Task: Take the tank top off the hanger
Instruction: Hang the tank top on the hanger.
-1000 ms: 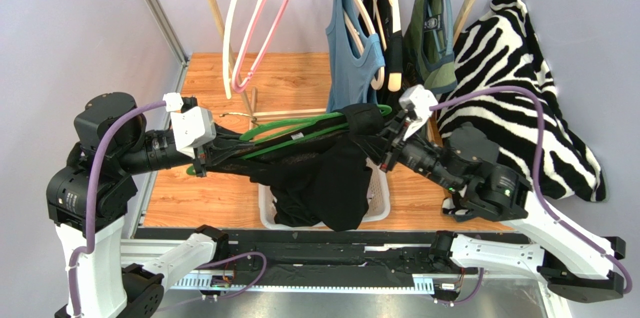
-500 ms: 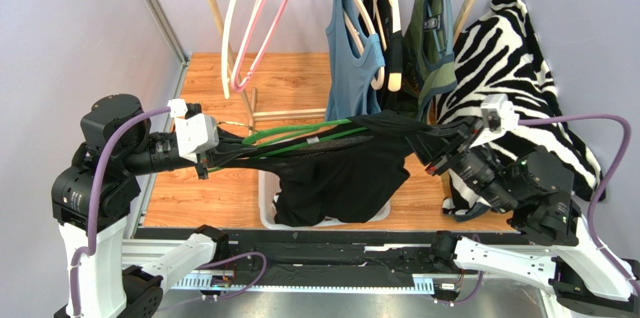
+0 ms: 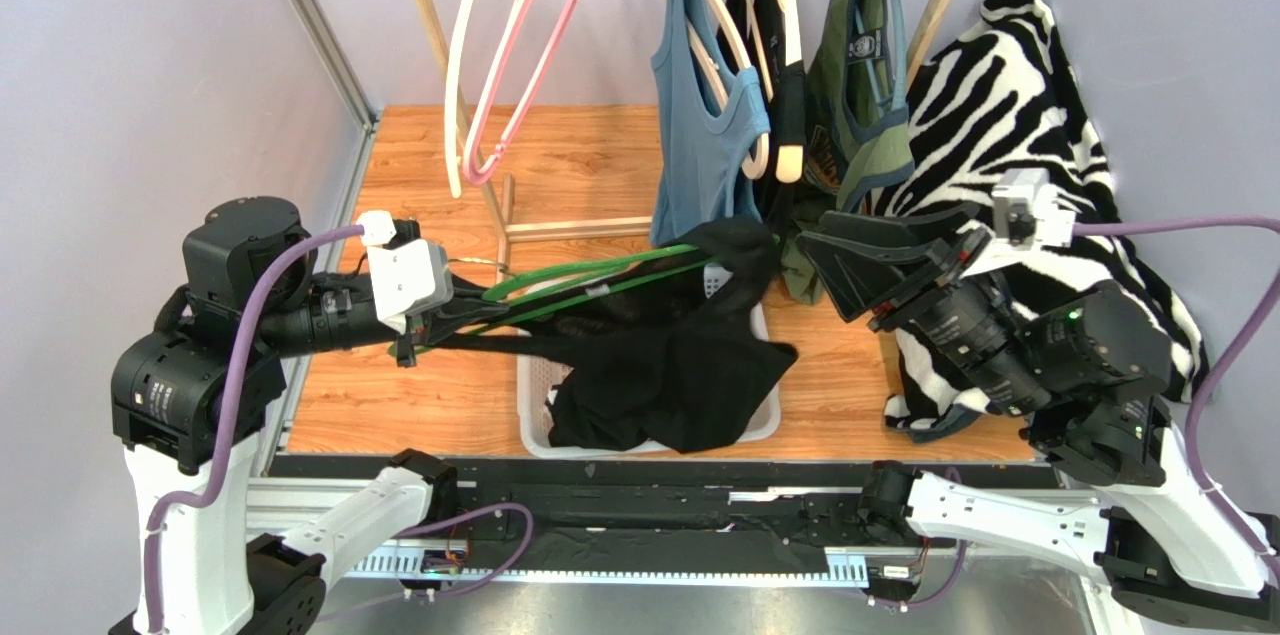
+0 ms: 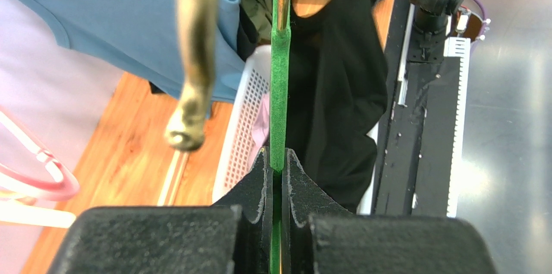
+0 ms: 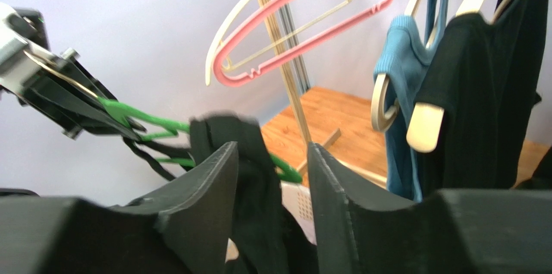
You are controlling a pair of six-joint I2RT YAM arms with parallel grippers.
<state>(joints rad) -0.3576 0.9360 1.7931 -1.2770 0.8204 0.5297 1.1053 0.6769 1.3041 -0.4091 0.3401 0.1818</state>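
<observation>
The black tank top (image 3: pixel 676 358) hangs off the right end of a green hanger (image 3: pixel 601 275), its lower part slumped into a white basket (image 3: pixel 529 403). My left gripper (image 3: pixel 439 313) is shut on the hanger's left end; in the left wrist view the jaws (image 4: pixel 279 165) pinch the green hanger (image 4: pixel 280 93) edge-on, with the tank top (image 4: pixel 337 93) beyond. My right gripper (image 3: pixel 819 269) stands open just right of the tank top's top corner, apart from it. In the right wrist view the tank top (image 5: pixel 227 133) shows past the open gripper (image 5: pixel 272 157), nothing clamped.
A wooden rack at the back carries a pink hanger (image 3: pixel 526 20), a cream hanger (image 3: pixel 458 80), a blue top (image 3: pixel 699 110), a black garment (image 3: pixel 781 50) and a green one (image 3: pixel 864 65). A zebra-print cloth (image 3: pixel 1022 155) lies at the right. Grey walls close both sides.
My right gripper has opened, let go of the tank top and drawn back to the right. The stretched fabric has dropped back against the hanger's end and into the basket.
</observation>
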